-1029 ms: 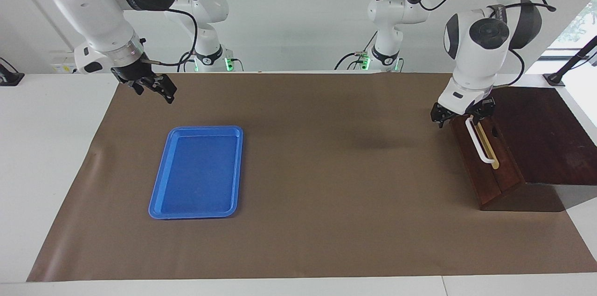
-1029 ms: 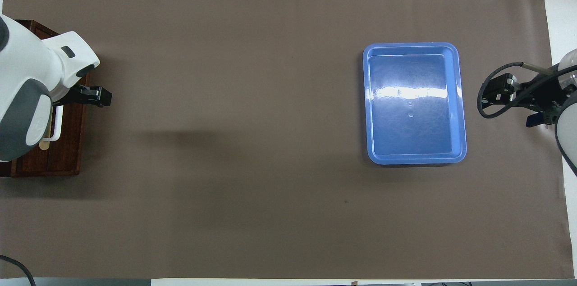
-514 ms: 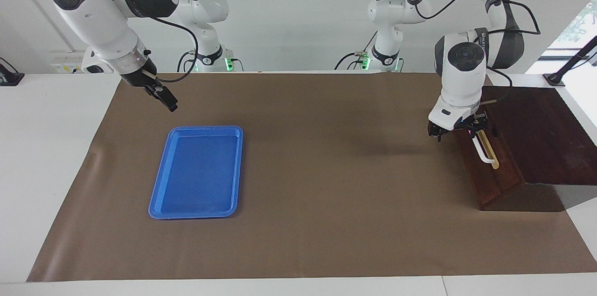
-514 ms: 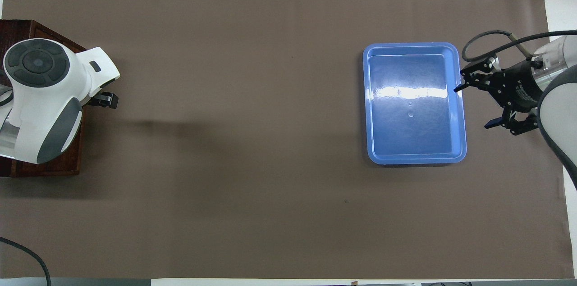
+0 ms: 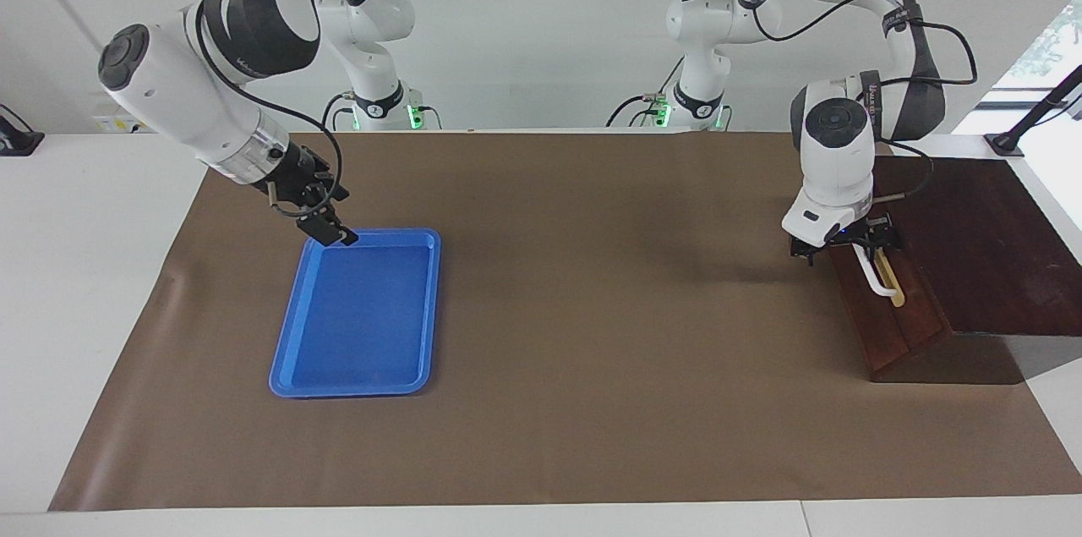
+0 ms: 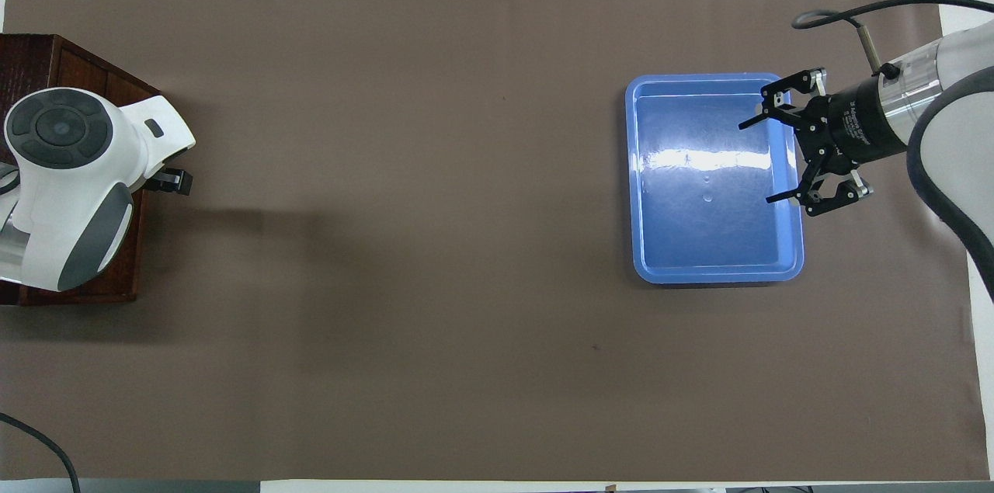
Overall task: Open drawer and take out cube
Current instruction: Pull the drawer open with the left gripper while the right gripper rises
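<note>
Two arms work over one wide surface (image 5: pixel 592 435) covered with a flat brown sheet. The drawer (image 5: pixel 888 334) sits well apart from the blue tray (image 5: pixel 347 391), toward the left arm's end of the surface. Its front is dark, shiny red-brown wood, and it is shut, just as it was a second ago. The tray is smooth plastic, a long box shape with round corners and a low rim, and it has not moved.

The right claw (image 5: pixel 330 226) was off beside the tray a second ago. Now it hangs over the tray's outer side edge, spread wide and holding nothing. The left claw (image 5: pixel 844 245) has sunk lower and is spread wide around the robot-side end of the drawer's thin white bar handle (image 5: pixel 875 279). I cannot tell if it touches the handle.
</note>
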You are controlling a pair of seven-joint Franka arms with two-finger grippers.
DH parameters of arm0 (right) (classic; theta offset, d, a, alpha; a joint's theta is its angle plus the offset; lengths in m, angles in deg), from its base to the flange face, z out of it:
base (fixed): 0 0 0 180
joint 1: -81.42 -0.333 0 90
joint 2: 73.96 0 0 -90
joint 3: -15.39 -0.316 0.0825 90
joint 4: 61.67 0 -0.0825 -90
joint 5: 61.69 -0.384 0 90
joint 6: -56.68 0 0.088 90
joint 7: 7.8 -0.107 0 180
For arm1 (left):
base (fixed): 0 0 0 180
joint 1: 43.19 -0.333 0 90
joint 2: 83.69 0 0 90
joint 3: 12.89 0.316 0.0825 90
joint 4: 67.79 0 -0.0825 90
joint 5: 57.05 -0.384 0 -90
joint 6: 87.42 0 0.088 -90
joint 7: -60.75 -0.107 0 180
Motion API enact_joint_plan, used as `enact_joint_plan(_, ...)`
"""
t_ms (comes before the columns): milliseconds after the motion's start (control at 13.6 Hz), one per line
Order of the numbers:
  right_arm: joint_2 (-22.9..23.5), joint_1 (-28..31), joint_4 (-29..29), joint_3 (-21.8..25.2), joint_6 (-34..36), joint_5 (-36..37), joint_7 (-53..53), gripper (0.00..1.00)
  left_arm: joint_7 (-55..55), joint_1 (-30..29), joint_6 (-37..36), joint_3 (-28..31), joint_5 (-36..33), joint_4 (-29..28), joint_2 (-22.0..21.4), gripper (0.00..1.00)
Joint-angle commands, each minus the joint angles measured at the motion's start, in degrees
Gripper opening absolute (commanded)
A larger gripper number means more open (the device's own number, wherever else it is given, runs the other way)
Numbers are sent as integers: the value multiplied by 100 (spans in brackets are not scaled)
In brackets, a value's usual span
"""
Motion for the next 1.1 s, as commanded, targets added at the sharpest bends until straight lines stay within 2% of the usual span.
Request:
enact_joint_plan(0,387,73,-389,-104,-63,-368,-433,97,103,4,203,25,-144,-140,6,100)
enact_joint_plan(294,686,-331,-470,-104,-546,-622,-749,95,584,101,458,-1,-153,-122,252,100)
enact_joint_plan(514,1090,-428,-653,-104,-617,-1149,-882,95,1007,180,573,-36,-162,-87,401,100)
enact_joint_plan(661,1266,-673,-724,-104,-608,-1308,-891,95,1691,268,590,-220,-145,9,480,100)
enact_joint_plan(882,1434,-797,-725,-104,-905,-1668,-1214,95,2203,338,56,-712,223,483,621,100)
enact_joint_plan(1029,1452,-1025,-646,-104,-1204,-1652,-1522,96,2344,347,-147,-958,584,721,726,100)
